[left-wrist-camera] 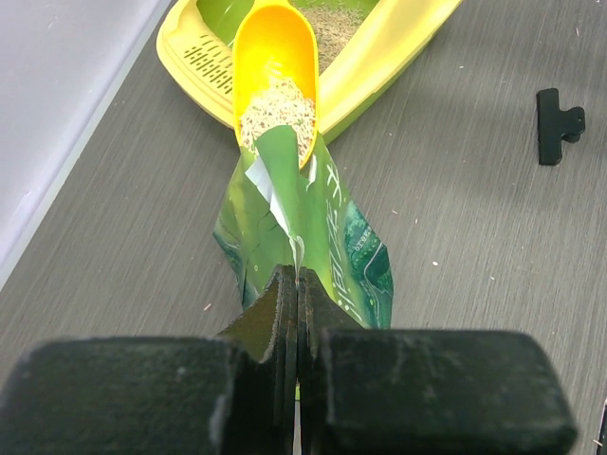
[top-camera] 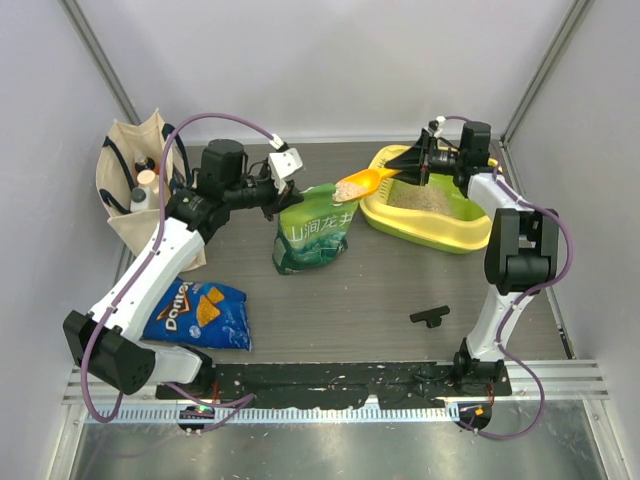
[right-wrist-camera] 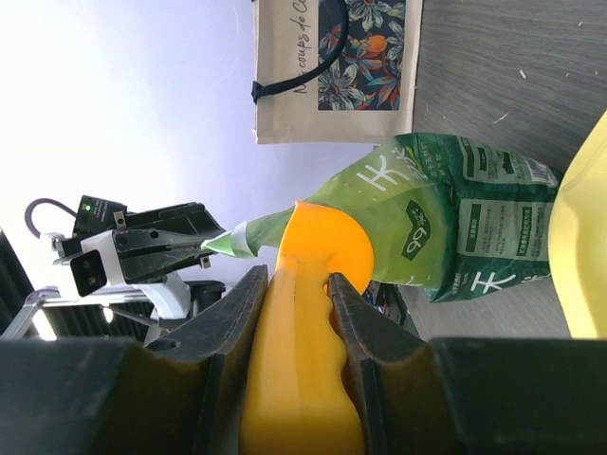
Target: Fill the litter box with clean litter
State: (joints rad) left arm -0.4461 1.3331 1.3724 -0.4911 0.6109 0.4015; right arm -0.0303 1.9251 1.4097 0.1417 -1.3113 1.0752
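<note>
My left jaws are pinched on the pouch (top-camera: 315, 235) lip, right jaws clamped on the scoop (top-camera: 360, 184) handle, loaded with litter (left-wrist-camera: 277, 109). The litter box (top-camera: 470, 238) sits just right of the pouch. I'd keep the scoop level, swing over it, then tip.

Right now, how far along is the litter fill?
Partly done: pale beige litter already lies in the yellow-rimmed green plastic litter box. In hand: right fingers hold a loaded orange plastic scoop; left fingers pinch the green printed pouch. Left: dump this scoop, likely more.
</note>
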